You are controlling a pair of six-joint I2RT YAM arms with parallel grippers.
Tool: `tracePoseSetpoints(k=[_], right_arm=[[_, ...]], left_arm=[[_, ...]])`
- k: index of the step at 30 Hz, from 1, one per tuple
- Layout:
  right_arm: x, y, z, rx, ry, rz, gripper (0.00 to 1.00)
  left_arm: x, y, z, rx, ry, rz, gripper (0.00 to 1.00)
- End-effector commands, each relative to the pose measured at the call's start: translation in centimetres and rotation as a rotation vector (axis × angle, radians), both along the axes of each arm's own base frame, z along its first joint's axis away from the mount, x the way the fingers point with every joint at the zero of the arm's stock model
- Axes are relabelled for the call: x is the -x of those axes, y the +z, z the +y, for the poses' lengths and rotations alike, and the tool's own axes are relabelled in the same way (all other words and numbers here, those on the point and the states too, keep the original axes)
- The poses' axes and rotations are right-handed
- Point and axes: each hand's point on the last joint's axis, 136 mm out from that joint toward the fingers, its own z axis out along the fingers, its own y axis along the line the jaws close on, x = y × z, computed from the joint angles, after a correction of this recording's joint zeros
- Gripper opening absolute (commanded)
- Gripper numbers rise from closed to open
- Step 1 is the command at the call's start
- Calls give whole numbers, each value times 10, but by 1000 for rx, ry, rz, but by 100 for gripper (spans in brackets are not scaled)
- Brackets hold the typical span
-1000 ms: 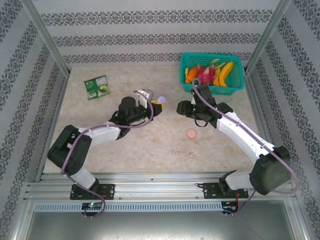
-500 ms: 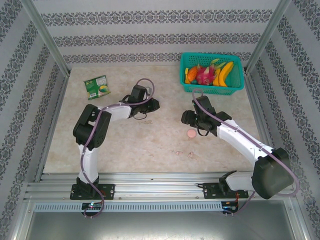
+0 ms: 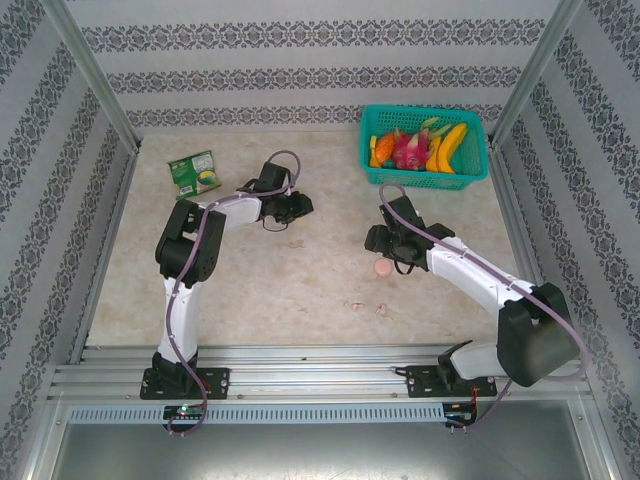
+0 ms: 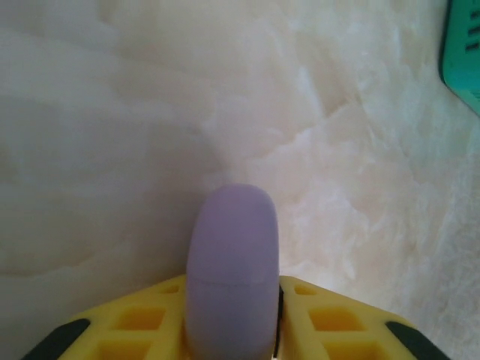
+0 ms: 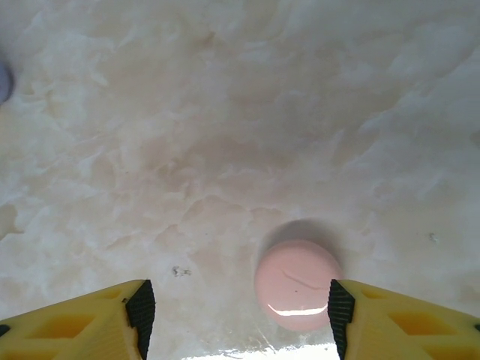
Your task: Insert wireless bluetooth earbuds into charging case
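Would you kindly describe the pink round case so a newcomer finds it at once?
From the teal fruit basket at the far right of the table, come forward to the right gripper. The pink round case lies flat below its open fingers. It is a smooth disc, far bigger than the tiny pink bits lying nearby.

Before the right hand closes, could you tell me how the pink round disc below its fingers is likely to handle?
The pink round disc looks glossy, with a bright reflection, so it may slip in the right hand. It lies flat on the table, so it seems unlikely to roll. Its smooth shell suggests it is stiff, not floppy.
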Motion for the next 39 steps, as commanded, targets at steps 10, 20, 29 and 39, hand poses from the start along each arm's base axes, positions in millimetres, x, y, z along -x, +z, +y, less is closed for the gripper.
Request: tracePoseSetpoints(k=[10,20,29,39], right_arm=[[9,-18,-24,63,-195,93,80],[13,-37,-31,99,-323,174,83],[7,-53,-16,145,-308,242,82],[15,-70,-8,154,-348,307,83]], left_arm=[[4,18,40,-40,36,14,69],[21,96,79,-114,97,-173,100],[48,136,109,-107,259,-296,100],[69,125,117,-58,322,-267,100]])
